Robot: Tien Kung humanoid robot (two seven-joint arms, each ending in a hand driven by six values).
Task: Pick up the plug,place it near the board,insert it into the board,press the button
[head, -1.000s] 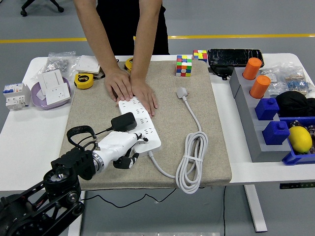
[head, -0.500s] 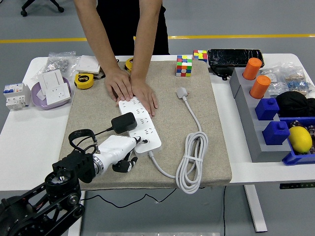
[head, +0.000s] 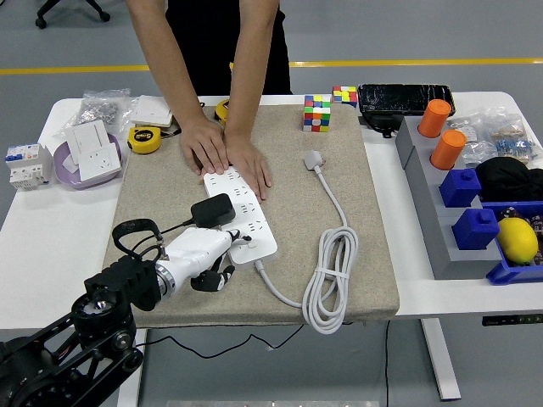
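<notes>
The white bench (head: 51, 229) carries a tan mat (head: 356, 195), and on it lies the white board (head: 242, 212) with its coiled cable (head: 331, 271). A person's two hands (head: 225, 153) press flat on the board's far end. My left hand (head: 204, 254) rests at the board's near end, fingers curled and holding nothing. The black plug (head: 212, 210) sits on the board just beside my hand.
</notes>
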